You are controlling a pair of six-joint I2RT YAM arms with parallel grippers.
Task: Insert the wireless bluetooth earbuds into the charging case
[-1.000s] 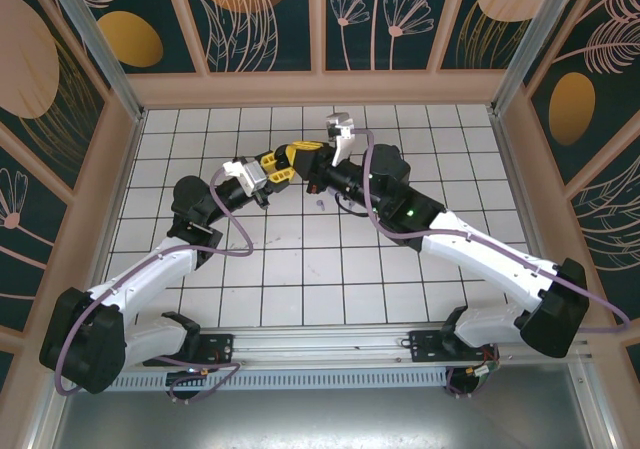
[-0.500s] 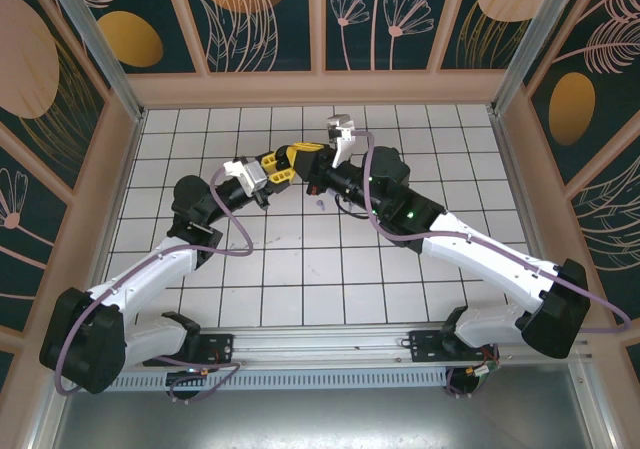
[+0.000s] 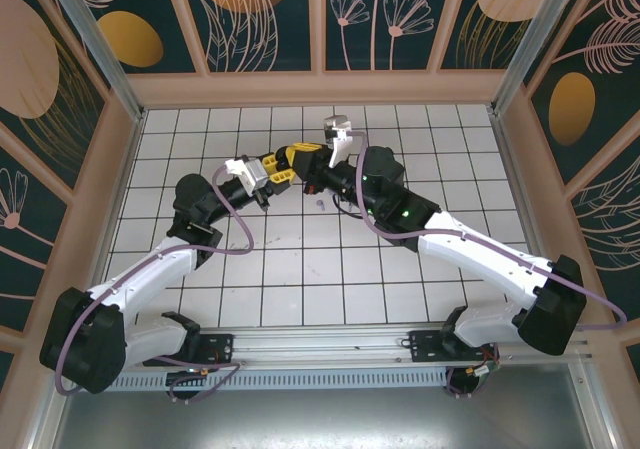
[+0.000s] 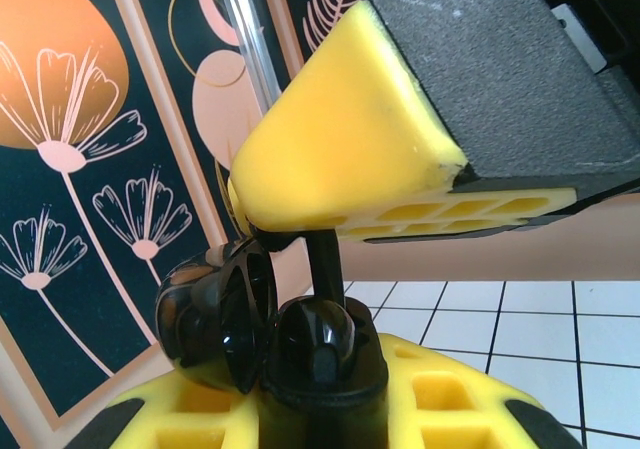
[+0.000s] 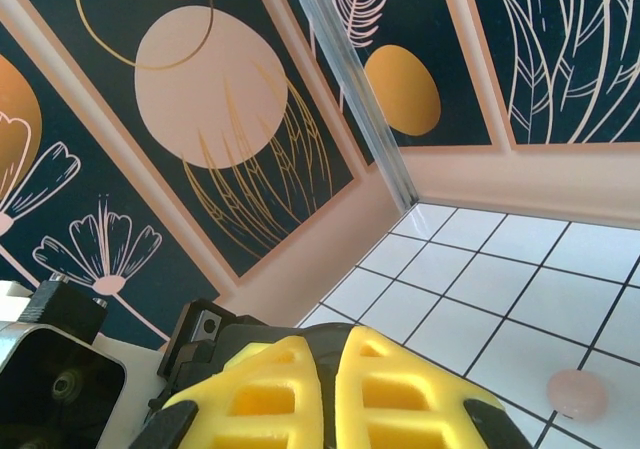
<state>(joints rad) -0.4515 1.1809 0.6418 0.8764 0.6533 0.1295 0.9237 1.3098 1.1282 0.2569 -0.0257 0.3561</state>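
The black earbud (image 4: 318,344) is up off the table at the far middle. It is pinched between the yellow fingers (image 4: 440,409) of the right gripper, which is closed narrow on it. Its thin stem (image 4: 324,259) stands upright and meets the underside of an upper finger (image 4: 350,159), yellow with a grey pad (image 4: 500,79) on its back. A black shell (image 4: 212,319), rounded and hollow-faced, touches the earbud's left side. It is the open lid of the case, which the left gripper holds; whether anything else lies in the case cannot be told.

The left wrist view gives this grip up close. From the top the two grippers simply meet tip to tip, and the black case can be made out between them. The right gripper (image 3: 296,156) reaches in from the right. Its own wrist view shows its fingers (image 5: 335,389) pressed together along one seam.

On the table (image 3: 300,289) a lilac bit (image 3: 319,205) lies just near of the right gripper's wrist. A pale pink blob (image 5: 577,394) rests on a tile in the right wrist view. Both are too small to tell earbud from disc. Patterned walls (image 3: 260,19) ring the table.
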